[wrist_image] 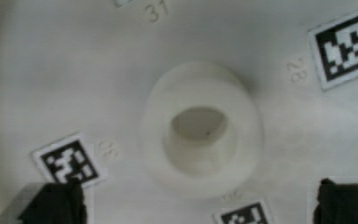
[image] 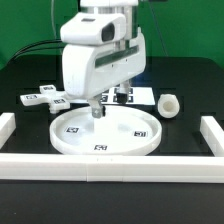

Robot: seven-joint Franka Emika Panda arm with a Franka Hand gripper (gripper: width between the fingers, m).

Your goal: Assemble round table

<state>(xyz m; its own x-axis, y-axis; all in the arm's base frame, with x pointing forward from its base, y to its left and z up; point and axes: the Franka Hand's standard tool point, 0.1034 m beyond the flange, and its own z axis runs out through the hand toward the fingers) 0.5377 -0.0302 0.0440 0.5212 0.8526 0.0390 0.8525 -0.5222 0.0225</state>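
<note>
disc (wrist_image: 87, 80) fills the view, white, a bit blurred. raised round hub (wrist_image: 201, 125) at its centre w/ a dark hole (wrist_image: 199, 122) in the middle. 3 b/w square tags (wrist_image: 345, 47) sit around the hub. gripper (wrist_image: 201, 203): dark fingers (wrist_image: 55, 203) wide apart, one tag btwn them, another just beside one finger.

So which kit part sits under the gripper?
The large round disc, beneath the open gripper; the short leg and cross-shaped base lie off to either side.

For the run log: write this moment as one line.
jaws open, empty | over centre socket of large white plastic round disc | short white cylinder leg lying apart
</note>
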